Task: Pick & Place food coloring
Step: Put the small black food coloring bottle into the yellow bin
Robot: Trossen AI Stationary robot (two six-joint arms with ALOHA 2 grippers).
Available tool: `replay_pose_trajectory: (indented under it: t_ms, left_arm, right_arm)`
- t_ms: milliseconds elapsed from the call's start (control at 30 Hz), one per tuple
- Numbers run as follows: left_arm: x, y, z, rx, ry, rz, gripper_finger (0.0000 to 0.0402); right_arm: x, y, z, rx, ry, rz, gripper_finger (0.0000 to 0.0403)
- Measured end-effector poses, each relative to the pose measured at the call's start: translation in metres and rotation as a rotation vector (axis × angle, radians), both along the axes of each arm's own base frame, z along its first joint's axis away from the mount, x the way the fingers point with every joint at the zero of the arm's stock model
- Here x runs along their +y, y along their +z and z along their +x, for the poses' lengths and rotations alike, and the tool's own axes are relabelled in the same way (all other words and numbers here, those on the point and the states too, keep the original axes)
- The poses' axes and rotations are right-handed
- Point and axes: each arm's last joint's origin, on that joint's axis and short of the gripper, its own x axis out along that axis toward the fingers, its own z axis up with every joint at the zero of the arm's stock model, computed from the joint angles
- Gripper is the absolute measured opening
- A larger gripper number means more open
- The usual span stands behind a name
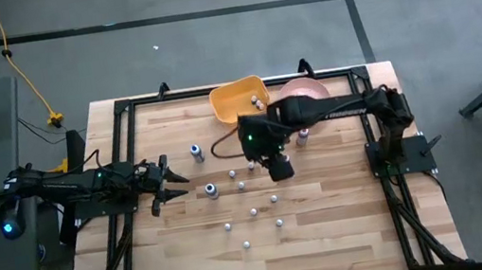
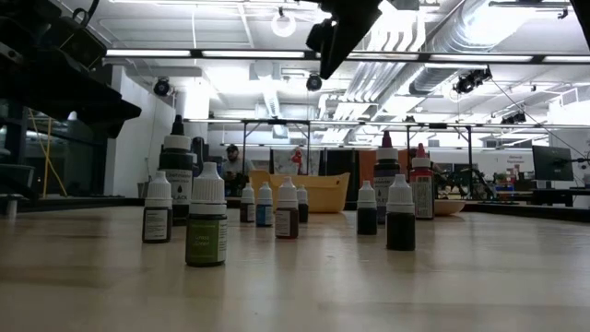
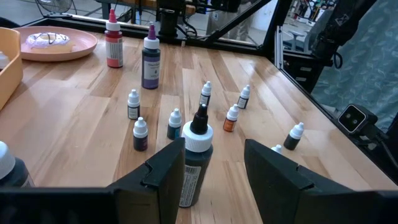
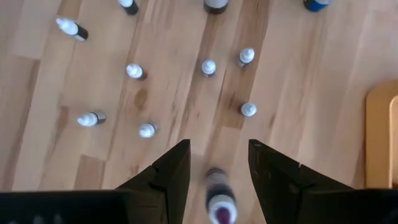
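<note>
Bottles (image 4: 209, 66), white-capped plastic, 8 small upright on wood-plank table (image 4: 323, 124); right gripper (image 4: 214, 171) jaws apart, empty; left gripper (image 3: 214, 171) jaws apart.

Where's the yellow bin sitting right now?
In the high view the yellow bin sits at the table's far edge, near the middle, right beside the pink plate on its right; small bottles lie inside it.

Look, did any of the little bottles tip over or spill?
No, nothing looks wrong. In the low view the food coloring bottles all stand upright on the wooden table, caps on, and no puddle or stain shows. The doughnut sits neatly on its pink plate.
</note>
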Motion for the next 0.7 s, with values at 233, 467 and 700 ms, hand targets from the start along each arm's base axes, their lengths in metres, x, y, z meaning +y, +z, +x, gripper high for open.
replay_pose_trajectory:
  t_ms: [233,467,700]
  left_arm:
    - [0.000,0.000,0.000,0.000,0.000,0.000,0.0163]
    - [0.000,0.000,0.000,0.000,0.000,0.000,0.0163]
    - [0.000,0.000,0.000,0.000,0.000,0.000,0.0163]
  right_arm:
    - [0.014,-0.005,0.007,-0.002,-0.180,0.035,0.0152]
    - [0.011,-0.034,0.030,0.007,-0.238,0.034,0.0152]
    - [-0.004,-0.062,0.041,0.086,-0.227,0.026,0.0152]
